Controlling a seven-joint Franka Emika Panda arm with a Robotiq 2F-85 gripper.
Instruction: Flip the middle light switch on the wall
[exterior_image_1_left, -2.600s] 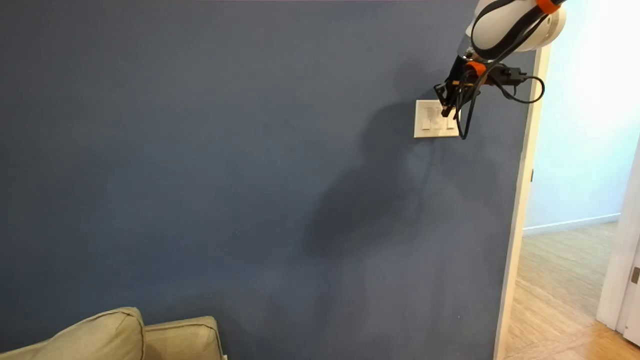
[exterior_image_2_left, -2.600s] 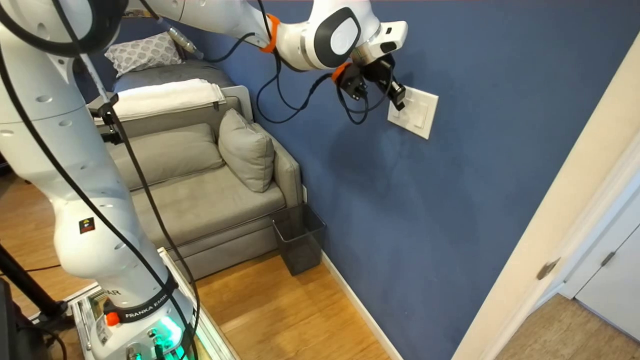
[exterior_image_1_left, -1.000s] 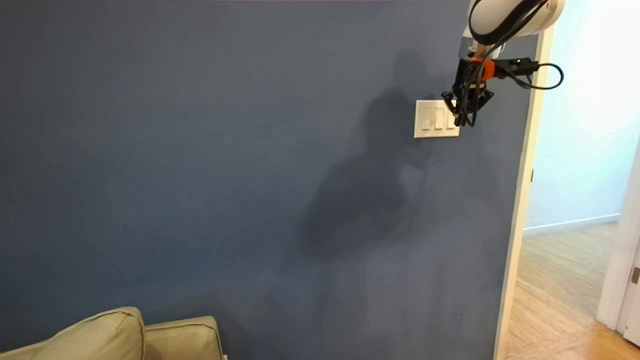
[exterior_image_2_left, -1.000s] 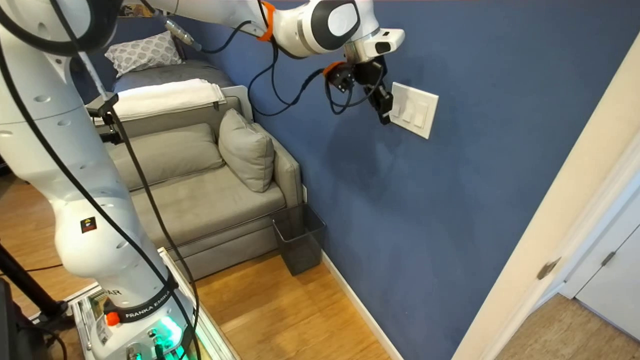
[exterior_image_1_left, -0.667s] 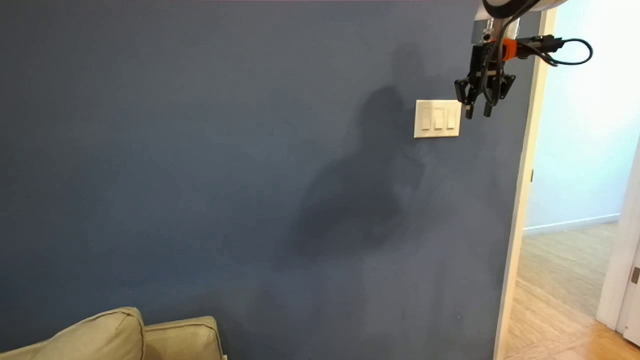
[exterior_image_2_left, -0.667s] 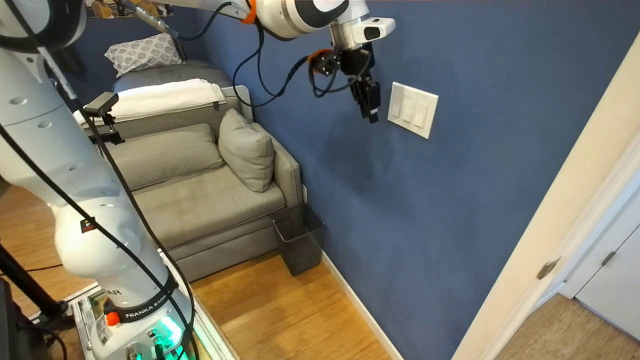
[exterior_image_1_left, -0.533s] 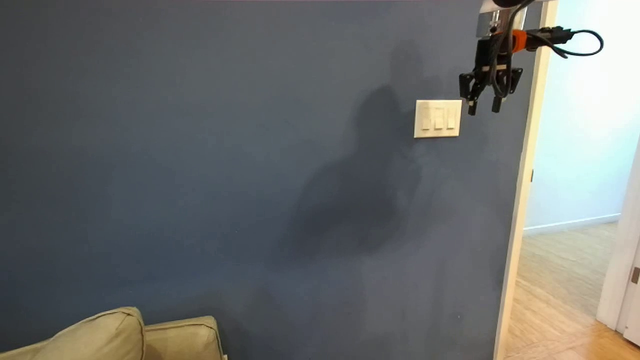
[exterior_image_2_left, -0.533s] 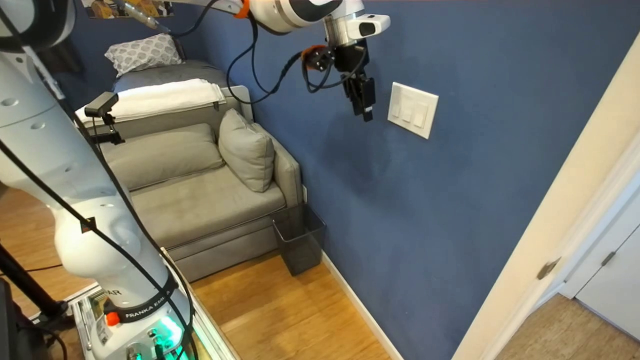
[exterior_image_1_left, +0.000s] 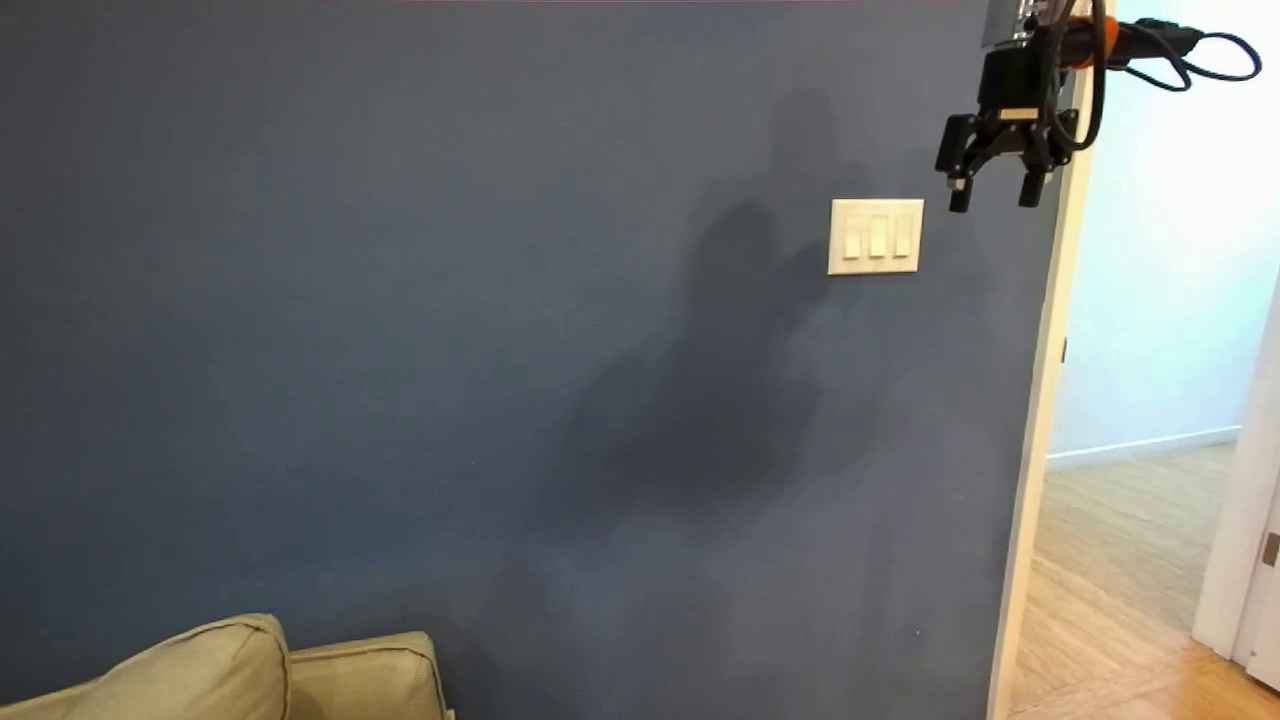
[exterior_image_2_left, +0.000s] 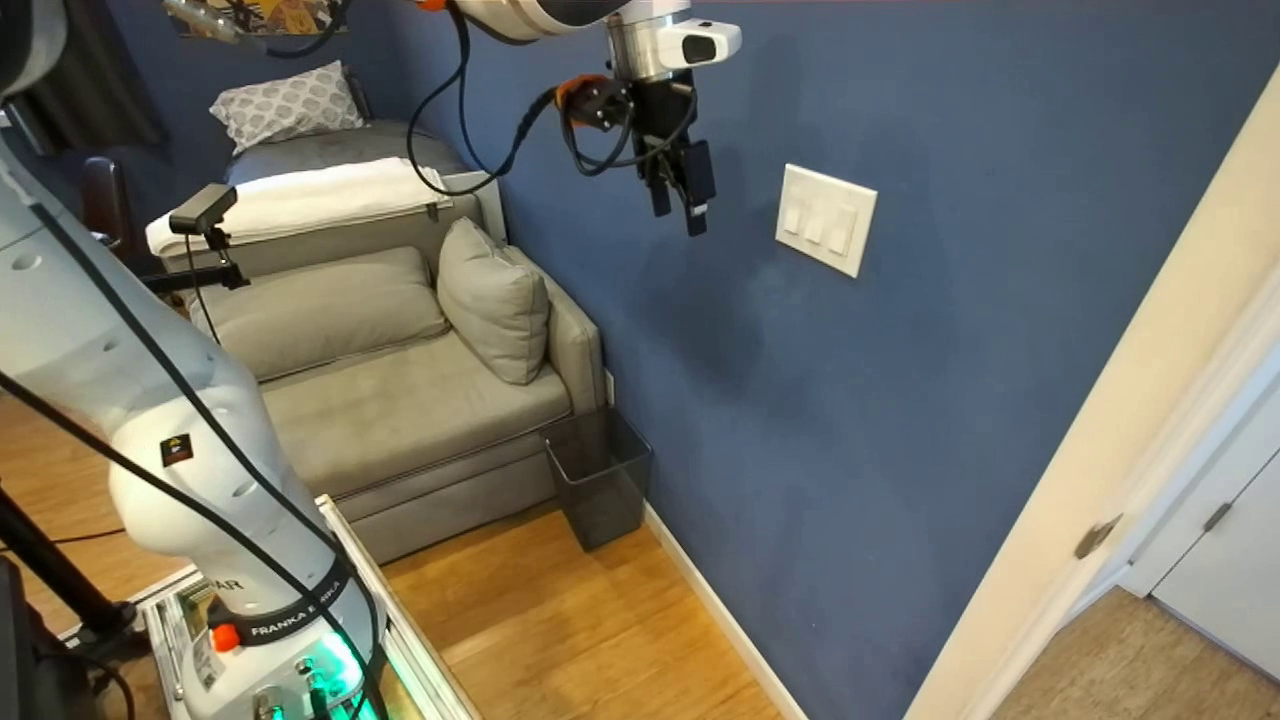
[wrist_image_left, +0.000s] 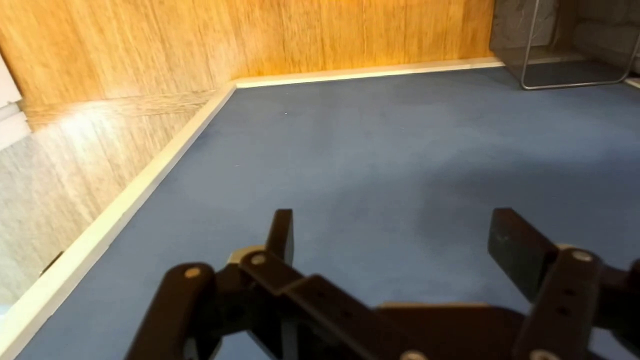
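On the dark slate-blue wall (exterior_image_1_left: 400, 300) a white plate with three toggles shows in both exterior views. Its centre toggle is the middle light switch (exterior_image_1_left: 878, 236), fully uncovered, also seen as the middle light switch (exterior_image_2_left: 815, 222). My gripper (exterior_image_1_left: 995, 200) hangs pointing down, clear of the plate and standing off from the wall. Its two black fingers are spread wide with nothing between them. The wrist view looks down the wall past the gripper (wrist_image_left: 392, 220), jaws far apart; the light switch is out of that view.
A pale door frame (exterior_image_1_left: 1035, 450) edges the wall beside an open doorway. Below are a grey sofa (exterior_image_2_left: 420, 400) and a dark see-through bin (exterior_image_2_left: 600, 490) against the wall. Black cables (exterior_image_2_left: 460, 110) loop off the wrist.
The gripper was at the plate, fingers together over the toggles; it has since backed away from the wall and its fingers have spread apart. The whole plate is now uncovered.
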